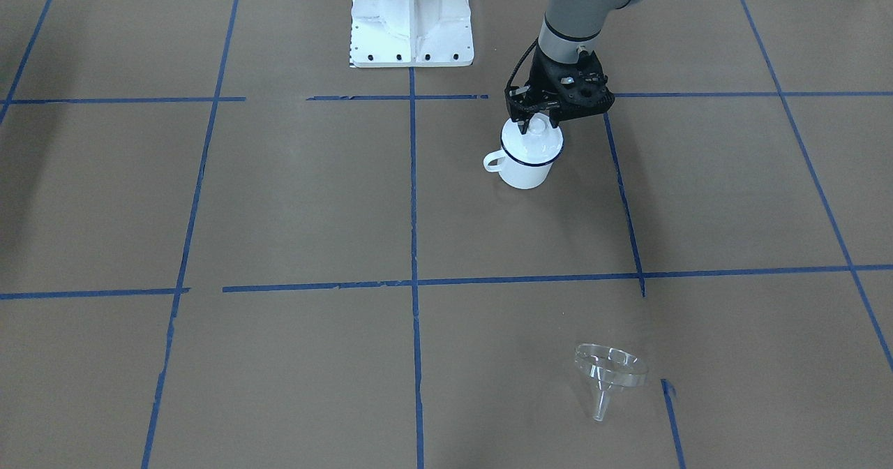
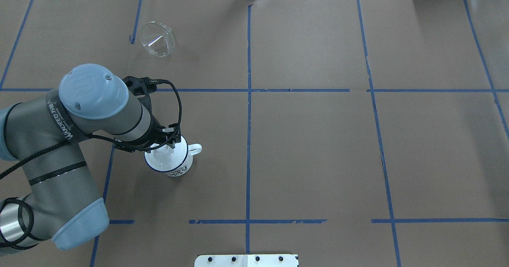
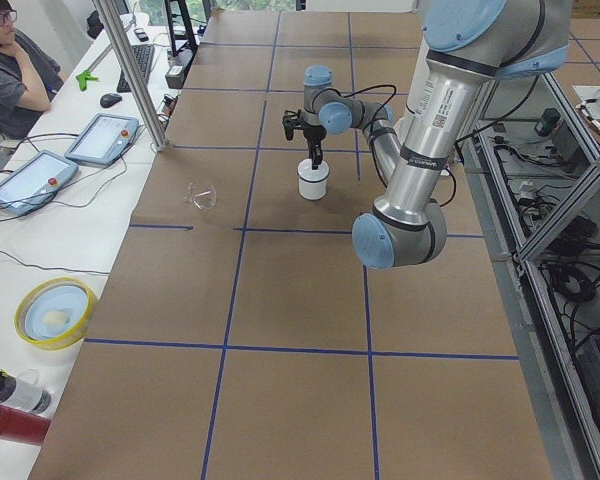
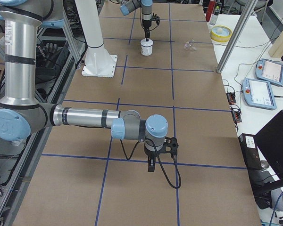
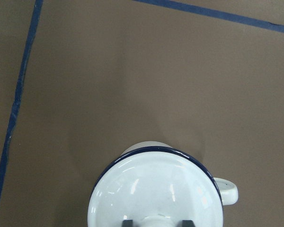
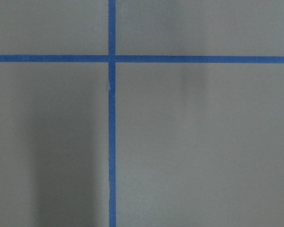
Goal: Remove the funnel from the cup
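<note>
The clear funnel (image 1: 608, 371) lies on its side on the brown table, far from the cup; it also shows in the overhead view (image 2: 158, 39). The white cup (image 1: 524, 169) with a dark blue rim stands upright, with a white round lid (image 1: 534, 142) with a knob on top of it. My left gripper (image 1: 536, 114) hangs straight over the cup, with its fingers on either side of the knob and a small gap on each side, so it is open. In the left wrist view the cup's handle (image 5: 227, 191) points right. My right gripper (image 4: 151, 165) shows only in the exterior right view, so I cannot tell its state.
A white post (image 1: 411, 19) stands at the table's edge near the cup. Blue tape lines cross the brown table. A yellow bowl (image 3: 55, 312) and tablets sit on the side bench, off the table.
</note>
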`<action>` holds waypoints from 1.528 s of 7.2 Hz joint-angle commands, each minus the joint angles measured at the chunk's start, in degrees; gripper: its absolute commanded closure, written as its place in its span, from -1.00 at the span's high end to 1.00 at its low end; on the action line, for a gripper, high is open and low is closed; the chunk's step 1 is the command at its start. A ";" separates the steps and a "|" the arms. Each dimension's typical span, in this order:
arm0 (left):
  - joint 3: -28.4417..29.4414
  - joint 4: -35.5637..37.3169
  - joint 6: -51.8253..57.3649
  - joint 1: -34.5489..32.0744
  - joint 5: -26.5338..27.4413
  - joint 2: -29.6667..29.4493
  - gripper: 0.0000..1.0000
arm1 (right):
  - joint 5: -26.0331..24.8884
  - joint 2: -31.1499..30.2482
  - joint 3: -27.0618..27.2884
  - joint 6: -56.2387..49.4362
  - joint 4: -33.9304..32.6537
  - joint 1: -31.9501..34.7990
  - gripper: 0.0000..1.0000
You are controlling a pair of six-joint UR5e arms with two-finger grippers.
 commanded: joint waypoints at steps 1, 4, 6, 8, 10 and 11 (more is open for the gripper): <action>-0.41 0.06 0.23 -0.03 0.07 -0.07 1.00 | 0.00 0.00 0.00 0.00 0.00 0.00 1.00; -7.35 -1.42 19.30 -9.36 -4.37 5.71 1.00 | 0.00 0.00 0.00 0.00 0.00 0.00 1.00; -6.83 -1.79 43.87 -25.09 -11.69 13.07 1.00 | 0.00 0.00 0.00 0.00 0.00 0.00 1.00; -0.55 -3.10 68.34 -39.34 -18.43 20.91 1.00 | 0.00 0.00 -0.09 0.00 0.00 0.00 1.00; 9.83 -3.28 72.18 -45.28 -18.74 28.01 1.00 | 0.00 0.00 0.00 0.00 0.00 0.00 1.00; 16.66 -3.46 81.35 -54.69 -19.26 28.14 1.00 | 0.00 0.00 0.00 0.00 0.00 0.00 1.00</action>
